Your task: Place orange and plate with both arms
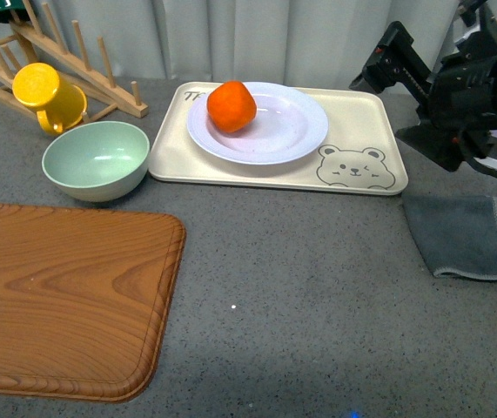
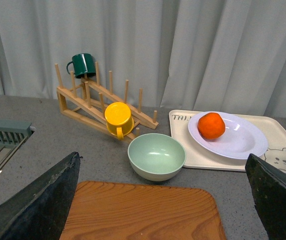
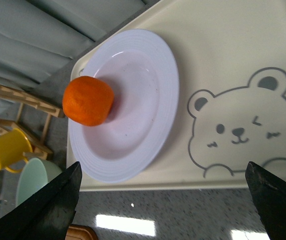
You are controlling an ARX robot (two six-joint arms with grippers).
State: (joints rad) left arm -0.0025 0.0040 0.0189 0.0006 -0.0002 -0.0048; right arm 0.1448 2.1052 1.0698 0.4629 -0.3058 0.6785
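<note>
1. Front view: nearest the camera lies the wooden cutting board (image 1: 61, 296) on the grey table (image 1: 300, 296). Behind it stands the green bowl (image 1: 97, 159), and beside that the beige bear tray (image 1: 352, 165) carries the plate (image 1: 270, 129), with the orange (image 1: 231, 106) resting on the plate's left part. The right gripper (image 1: 387, 65) hangs above the tray's right end (whether its fingers are spread or closed, I cannot tell). A grey cloth (image 1: 461, 233) lies right of the tray.
2. Left wrist view: the left gripper (image 2: 163, 210) has its dark fingers (image 2: 37, 205) spread wide, holding nothing, above the board. A yellow cup (image 2: 118, 118) leans on the wooden rack (image 2: 90, 102).
3. Right wrist view: the fingers (image 3: 42, 205) stand wide apart, empty, over the tray's near edge.
</note>
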